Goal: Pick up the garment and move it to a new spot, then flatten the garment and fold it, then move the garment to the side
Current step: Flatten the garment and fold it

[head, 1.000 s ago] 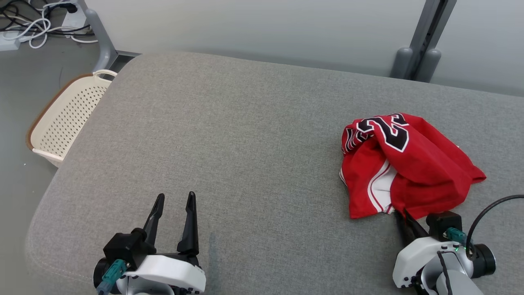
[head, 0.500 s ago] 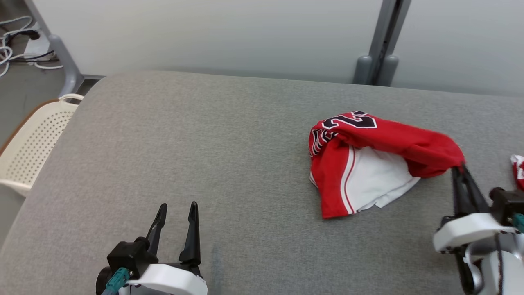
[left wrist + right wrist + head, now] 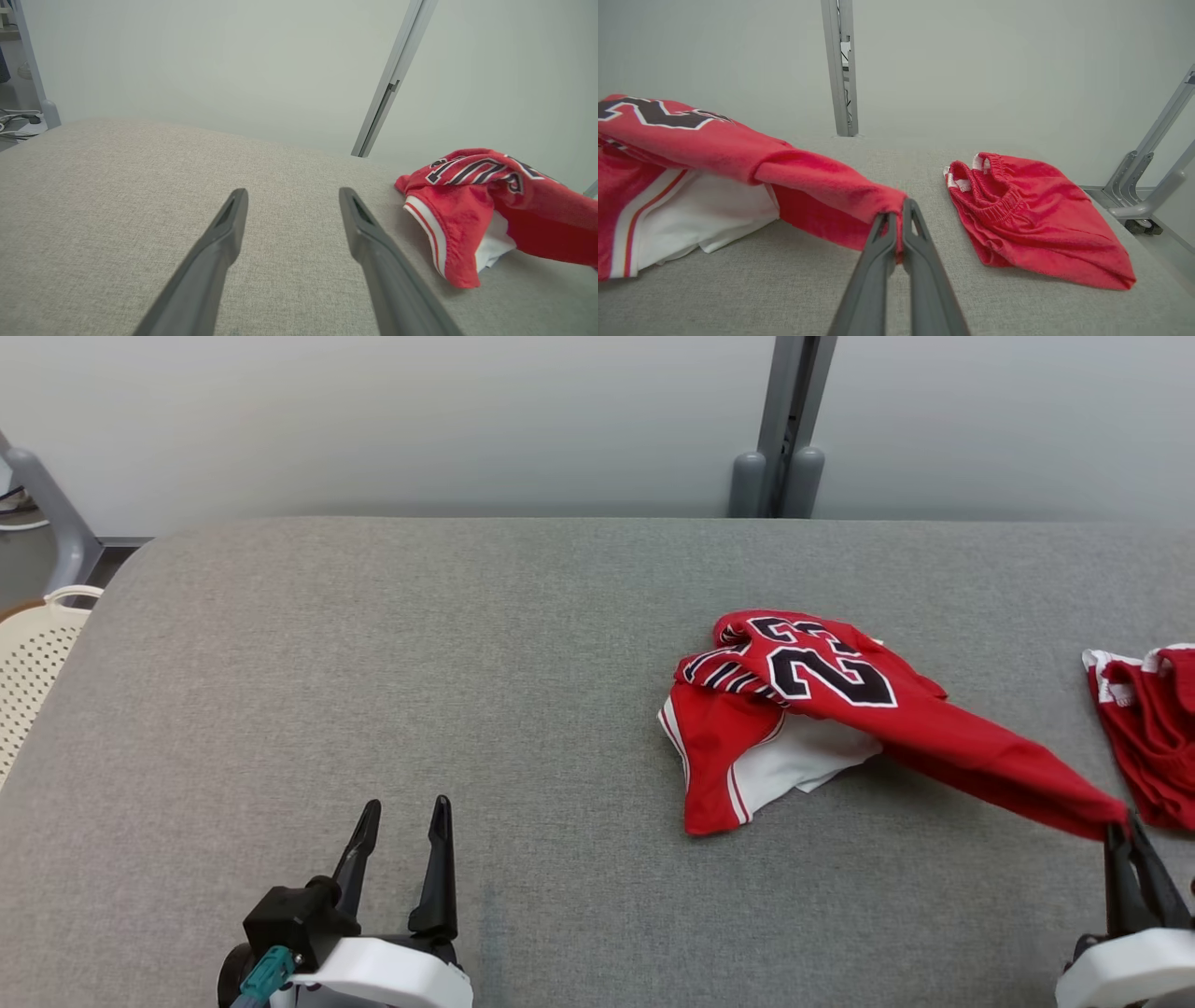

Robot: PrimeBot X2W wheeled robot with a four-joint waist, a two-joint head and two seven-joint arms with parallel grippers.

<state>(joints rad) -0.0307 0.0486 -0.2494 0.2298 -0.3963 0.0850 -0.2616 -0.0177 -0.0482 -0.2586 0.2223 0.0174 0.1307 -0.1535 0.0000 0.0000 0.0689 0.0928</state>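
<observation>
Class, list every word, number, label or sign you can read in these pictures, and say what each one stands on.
"23": large black digits edged in white, on the red jersey.
Striped black print on the jersey's fold beside the digits: too creased to read.
Red shorts: no text to be seen.

head view looks down on the grey surface (image 3: 467,663); both wrist views sit low, face the wall (image 3: 187,60), and share the jersey (image 3: 467,210).
</observation>
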